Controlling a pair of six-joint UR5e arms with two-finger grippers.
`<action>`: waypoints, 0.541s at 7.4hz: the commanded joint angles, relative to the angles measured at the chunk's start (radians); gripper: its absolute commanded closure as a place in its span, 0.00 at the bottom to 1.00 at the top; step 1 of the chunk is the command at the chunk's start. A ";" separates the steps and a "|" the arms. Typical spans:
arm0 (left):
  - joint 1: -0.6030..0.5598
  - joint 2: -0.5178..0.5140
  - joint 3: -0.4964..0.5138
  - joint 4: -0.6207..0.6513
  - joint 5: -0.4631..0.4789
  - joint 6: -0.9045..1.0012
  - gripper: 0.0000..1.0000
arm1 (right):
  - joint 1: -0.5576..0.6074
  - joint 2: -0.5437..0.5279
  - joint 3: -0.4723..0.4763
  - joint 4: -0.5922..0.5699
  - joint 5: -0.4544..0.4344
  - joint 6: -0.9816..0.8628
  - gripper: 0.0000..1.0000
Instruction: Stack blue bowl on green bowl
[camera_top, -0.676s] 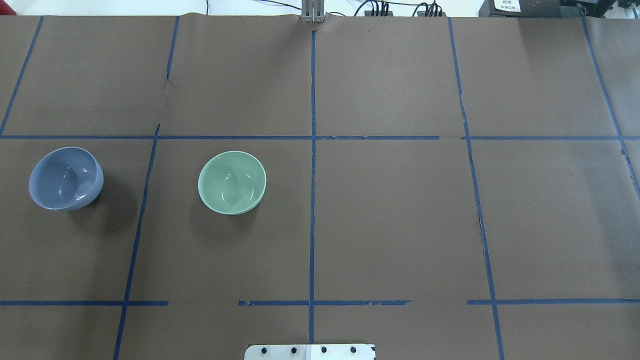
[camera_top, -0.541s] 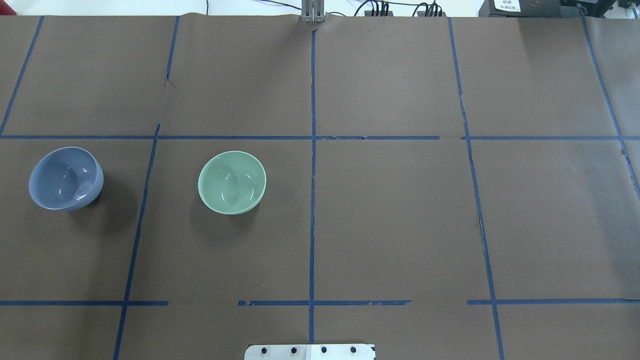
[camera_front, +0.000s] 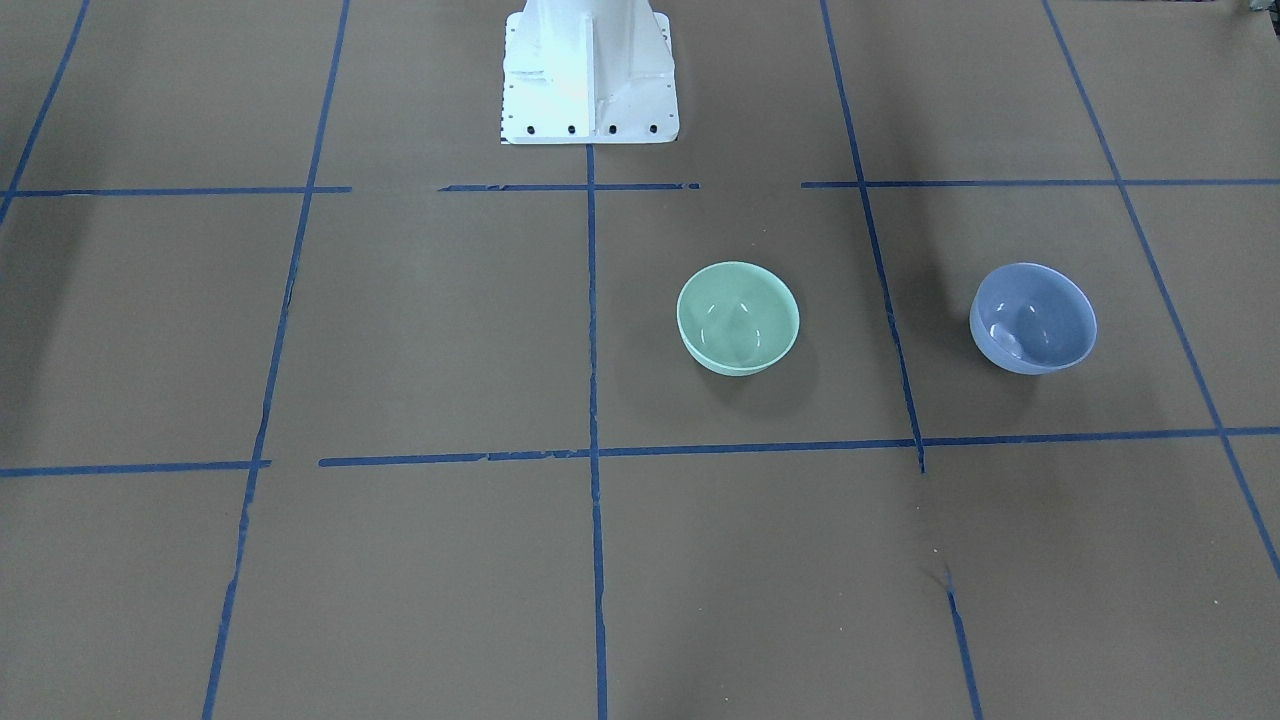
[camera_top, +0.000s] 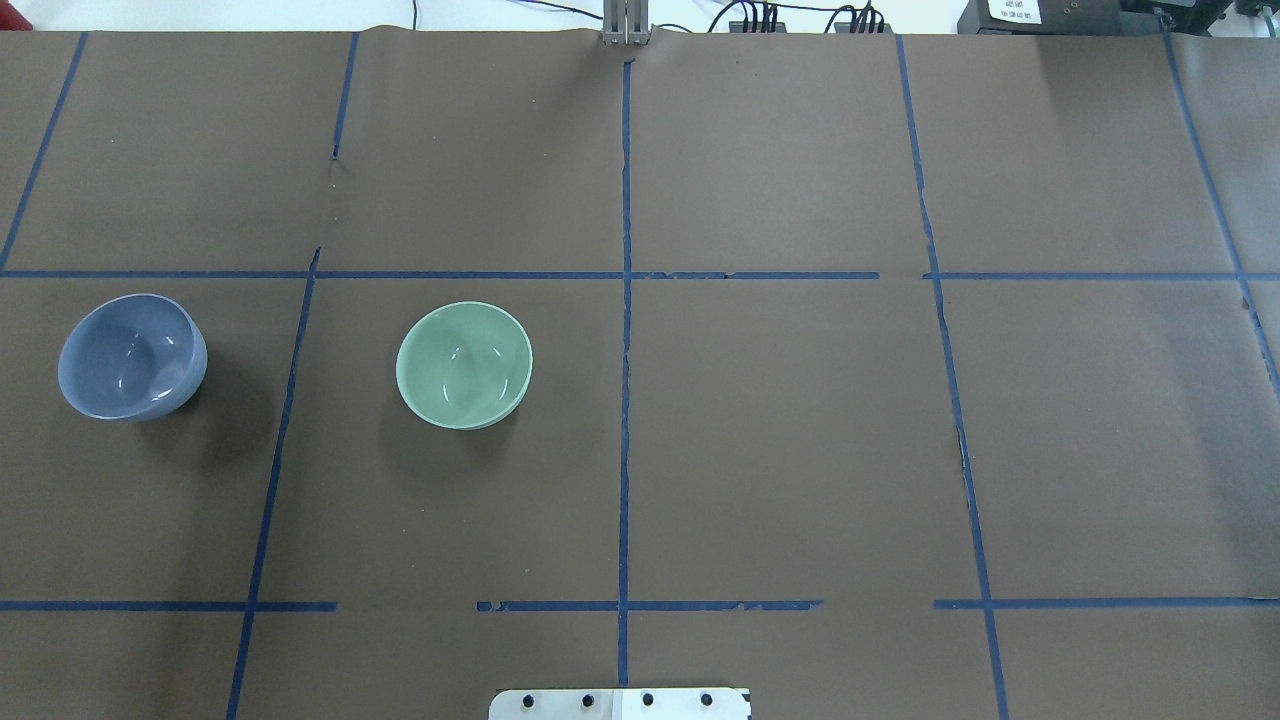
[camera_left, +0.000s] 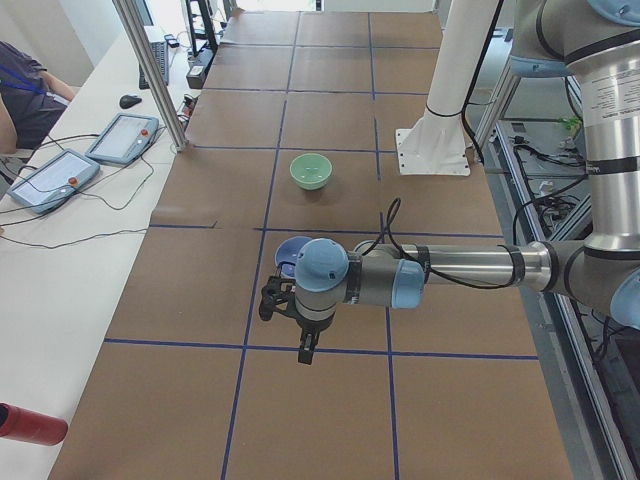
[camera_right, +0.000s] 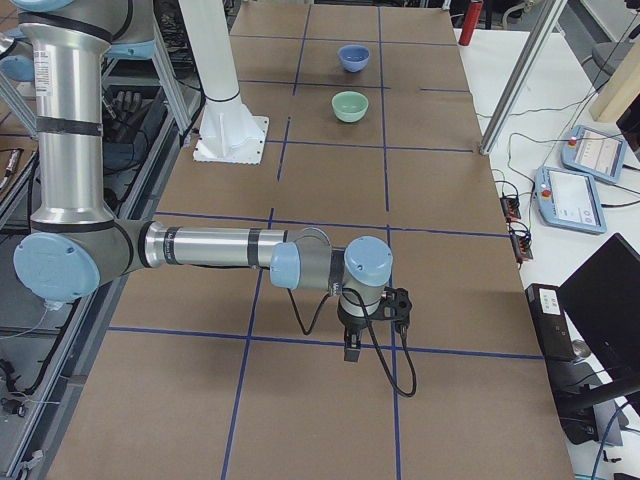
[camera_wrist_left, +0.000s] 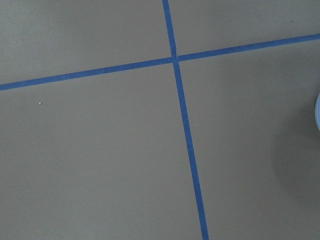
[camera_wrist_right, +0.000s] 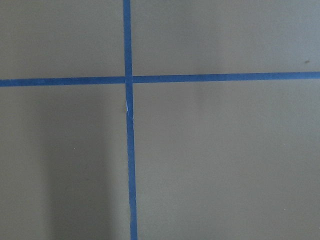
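Step in hand: nothing is grasped yet, so we judge the first job is to bring the left arm onto the blue bowl (camera_top: 132, 356).
Blue bowl: upright and empty at the left end of the counter (camera_top: 780, 420), in the middle row of the tape grid.
Green bowl (camera_top: 464, 365): upright and empty one square to the right, well apart from the blue bowl, with a tape line between them.
Doing it well: we would come down over one side of the blue rim, one finger inside and one outside, since the glossy, rounded wall offers little else to pinch. Then we lift clear before we travel right, and centre over the green bowl before lowering.
Risk: an off-centre release could leave the blue bowl tilted in the green one.
Left arm pose: forearm stretched level over the counter, wrist bent down, left end effector (camera_left: 305, 352) hanging above the paper just beside the blue bowl.
Right arm pose: the same level reach, right end effector (camera_right: 352, 350) pointing down, far from both bowls.
End effector state: both show only in the side views, so we cannot tell how wide either is.
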 joint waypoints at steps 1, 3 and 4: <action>0.009 -0.018 0.018 -0.004 -0.001 0.000 0.00 | -0.001 0.000 0.000 0.000 0.000 0.000 0.00; 0.034 -0.029 0.023 -0.097 0.004 -0.077 0.00 | -0.001 0.000 0.000 0.000 0.000 0.000 0.00; 0.113 -0.029 0.024 -0.194 0.008 -0.239 0.00 | -0.001 0.000 0.000 0.000 0.000 0.000 0.00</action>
